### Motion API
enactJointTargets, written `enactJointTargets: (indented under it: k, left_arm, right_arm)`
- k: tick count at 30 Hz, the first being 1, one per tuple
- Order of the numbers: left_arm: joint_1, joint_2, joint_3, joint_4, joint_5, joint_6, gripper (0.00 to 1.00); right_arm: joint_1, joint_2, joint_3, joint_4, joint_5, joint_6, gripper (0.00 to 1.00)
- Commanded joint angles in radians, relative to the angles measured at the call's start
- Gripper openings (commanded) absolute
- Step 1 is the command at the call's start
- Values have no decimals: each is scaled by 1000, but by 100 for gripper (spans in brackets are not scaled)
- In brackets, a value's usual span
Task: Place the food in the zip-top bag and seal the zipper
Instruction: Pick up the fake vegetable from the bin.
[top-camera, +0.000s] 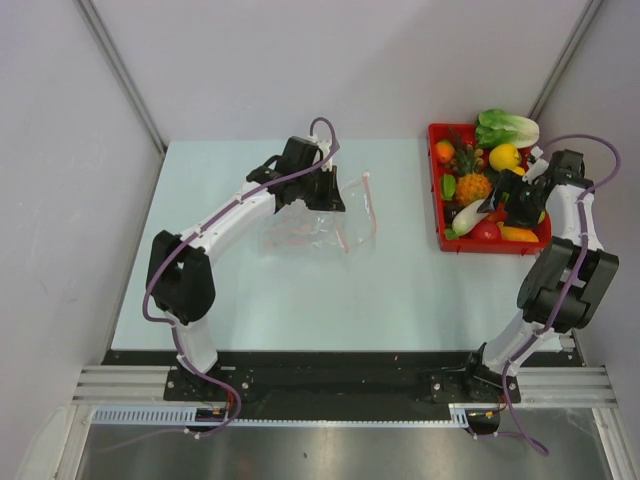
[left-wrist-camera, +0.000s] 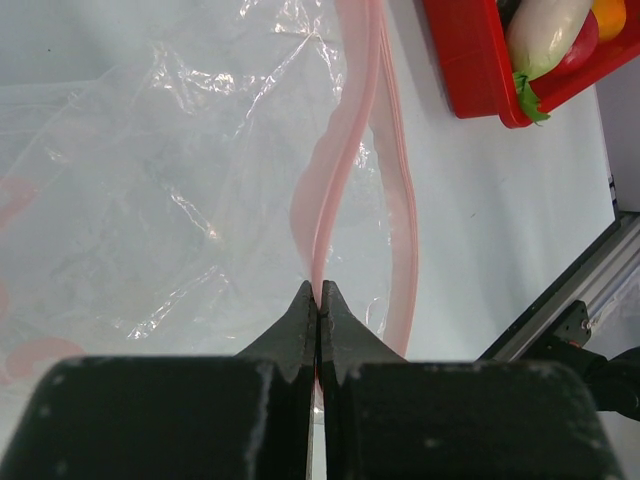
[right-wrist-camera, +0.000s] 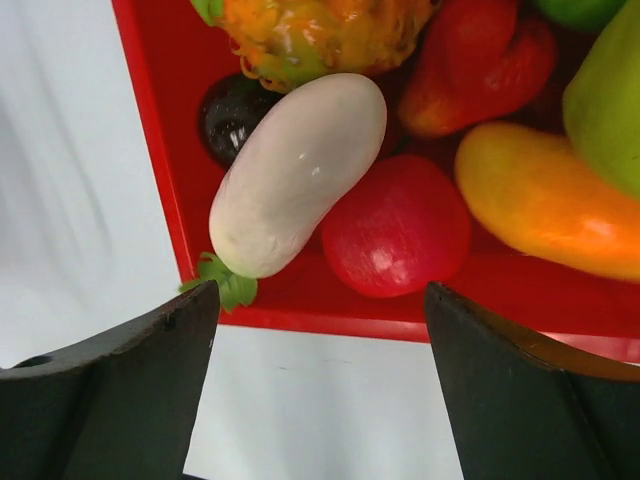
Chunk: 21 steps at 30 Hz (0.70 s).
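While the left pincer (left-wrist-camera: 318, 300) is pinching the zipper (left-wrist-camera: 345, 150), its jaws pressed together on the pink-red strip, the zip-top bag (left-wrist-camera: 150, 200) is crinkled and partly lifted off the pale table (top-camera: 300, 290), spreading ahead of the tips and to their left. One track of the strip is running straight away from the closed tips. The other is bowing off to their right, so the two tracks are standing apart along the mouth.

The right pincer (right-wrist-camera: 320, 295) is hovering with its jaws wide apart, gripping nothing. Just ahead of its tips, the food (top-camera: 475, 187) is sitting in a red tray (right-wrist-camera: 160, 150), not in the bag. A white eggplant (right-wrist-camera: 300, 170) with a green cap is lying slantwise nearest the left finger. A round red fruit (right-wrist-camera: 395, 225) is touching it, just ahead of the right finger's tip, and an orange-yellow fruit (right-wrist-camera: 540, 200) is lying toward the right finger. Farther ahead, a pineapple (right-wrist-camera: 320, 30) is resting beside the eggplant's far end.
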<state>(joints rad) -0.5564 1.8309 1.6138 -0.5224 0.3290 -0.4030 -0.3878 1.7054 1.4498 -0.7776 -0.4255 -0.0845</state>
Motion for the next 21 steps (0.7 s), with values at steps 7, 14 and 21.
enactJointTargets:
  k: [7,14,21]
  left_arm:
    - [-5,-10,58,21,1,-25,0]
    - [-5,2,69,15,-10,-25,0]
    - [-7,-1,54,13,-13,-23,0]
  right_arm:
    - [-5,117,41,112,-44,381,89]
    - [-2,210,83,159,-61,431,88]
    - [6,286,158,161,-79,434,84]
